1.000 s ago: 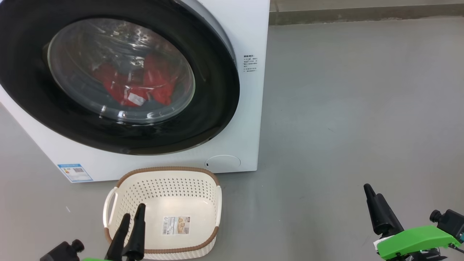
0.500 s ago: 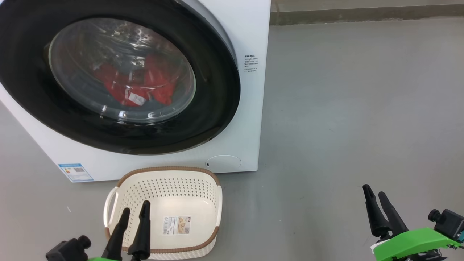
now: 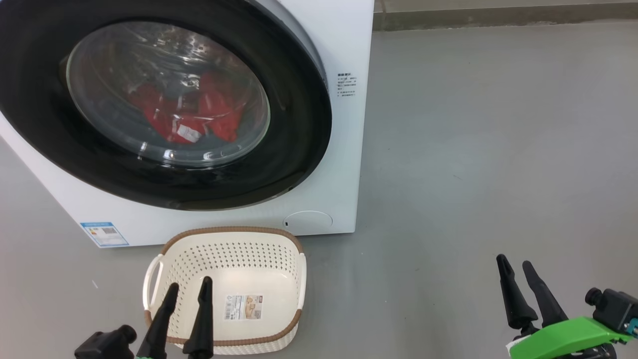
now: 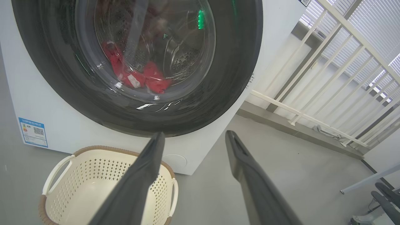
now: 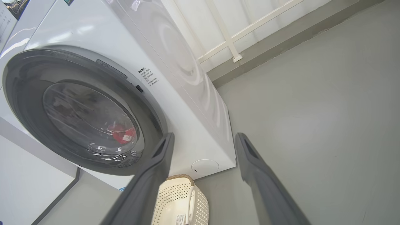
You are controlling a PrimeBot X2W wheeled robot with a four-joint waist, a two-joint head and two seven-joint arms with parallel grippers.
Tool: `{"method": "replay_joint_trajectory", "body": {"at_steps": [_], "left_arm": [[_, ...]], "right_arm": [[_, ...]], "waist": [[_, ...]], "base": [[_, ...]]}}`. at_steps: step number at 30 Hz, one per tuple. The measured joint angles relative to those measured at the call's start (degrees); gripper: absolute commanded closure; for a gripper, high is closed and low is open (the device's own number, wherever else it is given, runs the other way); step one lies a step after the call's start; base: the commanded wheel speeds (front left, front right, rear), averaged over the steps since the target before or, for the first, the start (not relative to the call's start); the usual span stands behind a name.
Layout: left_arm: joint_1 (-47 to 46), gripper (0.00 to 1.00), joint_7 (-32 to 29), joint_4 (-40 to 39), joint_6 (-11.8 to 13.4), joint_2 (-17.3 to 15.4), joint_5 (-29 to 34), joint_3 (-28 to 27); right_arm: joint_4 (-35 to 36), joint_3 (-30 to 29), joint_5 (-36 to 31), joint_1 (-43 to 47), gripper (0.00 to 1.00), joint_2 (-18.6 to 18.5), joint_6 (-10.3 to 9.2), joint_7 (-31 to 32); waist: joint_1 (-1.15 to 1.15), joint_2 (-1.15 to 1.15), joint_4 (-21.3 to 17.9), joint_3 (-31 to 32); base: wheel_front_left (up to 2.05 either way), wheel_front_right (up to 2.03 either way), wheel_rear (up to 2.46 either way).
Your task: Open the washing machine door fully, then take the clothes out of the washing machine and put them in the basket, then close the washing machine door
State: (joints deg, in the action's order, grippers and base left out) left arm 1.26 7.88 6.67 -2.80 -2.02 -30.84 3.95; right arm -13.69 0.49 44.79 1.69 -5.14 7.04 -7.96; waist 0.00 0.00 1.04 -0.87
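Two pairs of long, dark, tapering fingers stand spread wide, with nothing held in either. The left gripper (image 3: 189,283) hangs over the near left part of the basket (image 3: 232,231), tips pointing toward the machine. The right gripper (image 3: 513,260) is well apart to the right, above the bare floor (image 3: 473,149), on a bright green mount (image 3: 563,336).

The washing machine (image 3: 344,164) is a big white box with smooth, glossy panels, standing on the matt grey floor. The washing machine door (image 3: 294,114) is shut against its front: a wide ring of glossy black around a bulging bowl of clear glass streaked with reflections. Through the glass the clothes (image 3: 214,109) lie low in the perforated steel drum, a crumpled heap of bright red fabric with a small white label. A small blue sticker (image 3: 103,234) sits at the front's lower left corner, and a round flush cover (image 3: 307,220) at its lower right.

The basket stands on the floor just in front of the machine, below the door. It is cream-white plastic, a rounded rectangle with walls pierced by rows of small holes, a brown woven-look rim and a loop handle at each side. A paper label (image 3: 242,306) lies flat on its smooth bottom.

In the left wrist view a white railing (image 4: 312,78) of straight bars runs behind the machine.
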Motion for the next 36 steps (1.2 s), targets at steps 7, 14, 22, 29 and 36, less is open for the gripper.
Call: {"method": "replay_joint_trajectory", "body": {"at_steps": [7, 14, 22, 29, 36], "left_arm": [[0.0, 0.0, 1.31, -0.59, 0.56, -0.05, 4.98, 0.54], [0.01, 0.0, 2.36, -1.24, 1.23, -0.21, 9.58, 1.09], [0.08, 0.0, 3.76, -2.05, 1.8, -0.27, 14.14, 1.42], [0.35, 0.0, 4.79, -2.08, 1.83, -0.31, 16.52, 1.36], [1.09, 0.0, 5.91, -2.04, 2.35, -0.4, 20.85, 1.32]], "right_arm": [[0.51, 0.21, -3.72, 0.62, 0.0, -0.13, 0.0, -1.22], [0.88, 0.29, -7.38, 0.63, 0.0, -0.48, 0.01, -2.2], [1.37, 0.37, -11.71, 0.81, 0.0, -0.78, 0.01, -3.56], [1.75, 0.38, -14.83, 1.99, 0.0, -0.96, 0.02, -4.59], [2.33, 0.13, -18.67, 1.99, 0.0, -0.98, 0.03, -5.75]], "waist": [[0.0, 0.0, 0.2, -0.06], [0.0, 0.0, 0.31, -0.21], [0.0, 0.0, 0.32, -0.27], [0.0, 0.0, 0.27, -0.45], [0.0, 0.0, 0.32, -0.64]], "base": [[0.0, 0.0, 0.0], [0.0, 0.0, 0.0], [0.0, 0.0, 0.0], [0.0, 0.0, 0.0], [0.0, 0.0, 0.0]]}}
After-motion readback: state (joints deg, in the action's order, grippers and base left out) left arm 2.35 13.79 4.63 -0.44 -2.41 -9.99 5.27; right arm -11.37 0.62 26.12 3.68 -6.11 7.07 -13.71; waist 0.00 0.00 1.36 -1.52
